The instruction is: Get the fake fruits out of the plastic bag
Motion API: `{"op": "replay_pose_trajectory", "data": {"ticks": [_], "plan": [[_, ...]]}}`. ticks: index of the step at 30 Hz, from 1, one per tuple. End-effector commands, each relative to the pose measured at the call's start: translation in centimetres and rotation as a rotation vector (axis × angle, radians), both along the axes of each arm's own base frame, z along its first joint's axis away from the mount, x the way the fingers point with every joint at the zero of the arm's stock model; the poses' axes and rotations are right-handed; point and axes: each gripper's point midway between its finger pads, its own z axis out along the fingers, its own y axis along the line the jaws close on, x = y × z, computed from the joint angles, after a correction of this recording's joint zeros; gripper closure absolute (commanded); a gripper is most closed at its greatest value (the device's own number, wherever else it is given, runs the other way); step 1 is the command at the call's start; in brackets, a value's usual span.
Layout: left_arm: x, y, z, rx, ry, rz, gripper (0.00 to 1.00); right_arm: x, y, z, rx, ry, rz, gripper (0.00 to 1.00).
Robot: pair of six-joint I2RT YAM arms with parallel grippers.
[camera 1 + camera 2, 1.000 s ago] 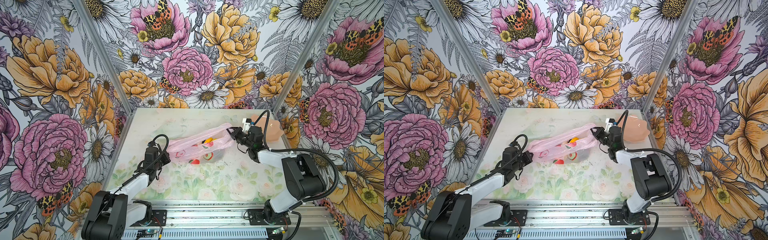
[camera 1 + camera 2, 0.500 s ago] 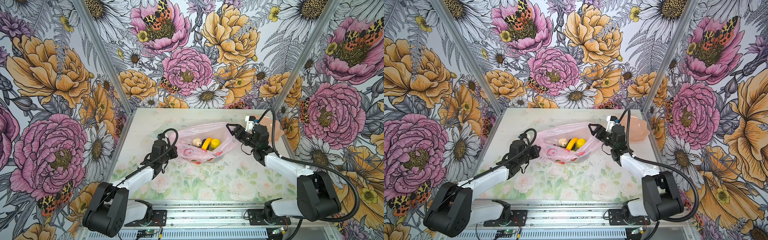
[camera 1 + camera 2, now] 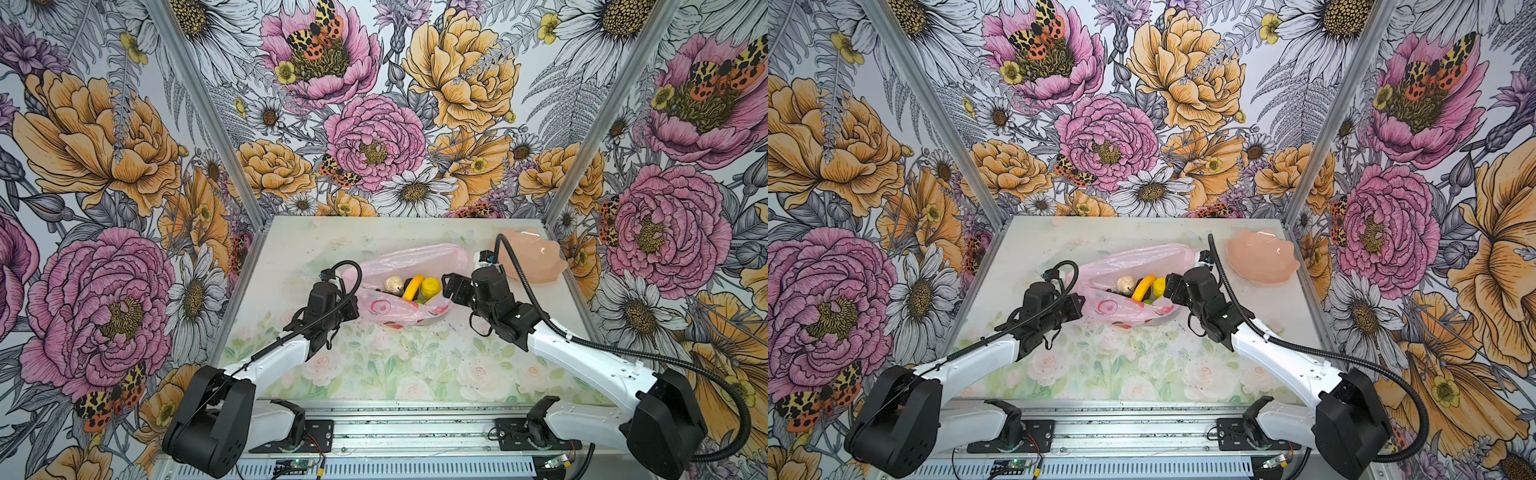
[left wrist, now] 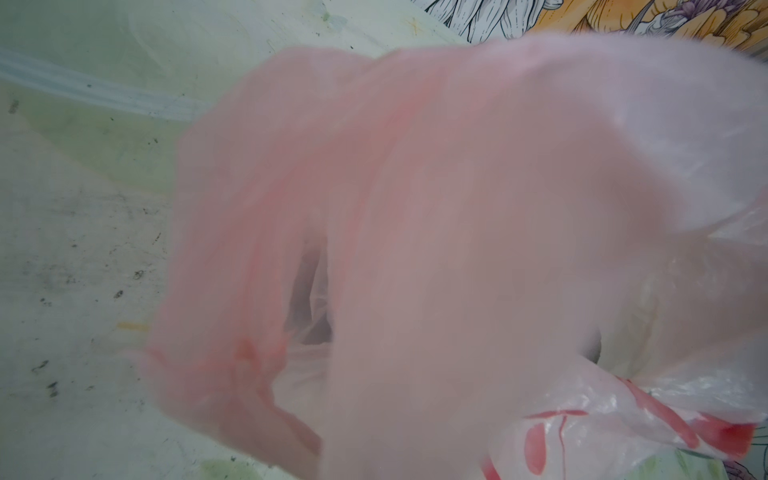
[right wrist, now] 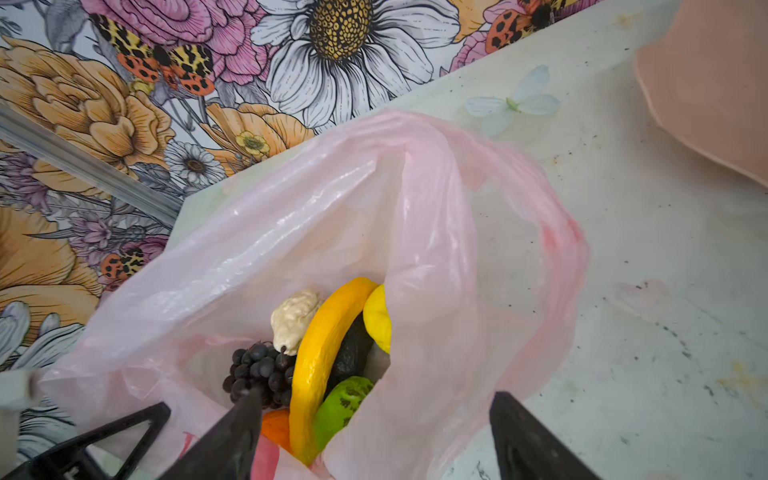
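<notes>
The plastic bag [image 3: 409,259] lies mid-bench [image 3: 374,365], its mouth gaping, with the fake fruits [image 5: 320,357] heaped inside. The left end effector [image 3: 351,305] is pinched together on the bag's left rim. The right end effector [image 5: 376,395] stands spread apart at the opposite rim.

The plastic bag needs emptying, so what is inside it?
Visible: banana, lemon, grape bunch, cream lumpy piece, black oval, one green fruit, an orange. Anything beneath them is covered.

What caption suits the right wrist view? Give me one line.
Open jaws at the pink plastic bag, its mouth showing banana, lemon, grape bunch and green fruit.
</notes>
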Motion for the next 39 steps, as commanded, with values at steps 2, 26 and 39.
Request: {"op": "replay_pose_trajectory", "data": {"ticks": [2,26,39], "plan": [[0.1,-0.5,1.0,-0.009,-0.052,-0.014,1.0,1.9,-0.3,-1.5,-0.05,0.029,-0.077,0.15],[0.2,6.3,-5.2,-0.097,0.155,0.257,0.93,0.7,2.1,-2.7,0.43,-0.143,0.235,1.0],[-5.0,8.1,0.7,0.072,0.153,0.423,0.21,-1.1,3.1,-2.2,0.344,-0.216,0.231,1.0]]}}
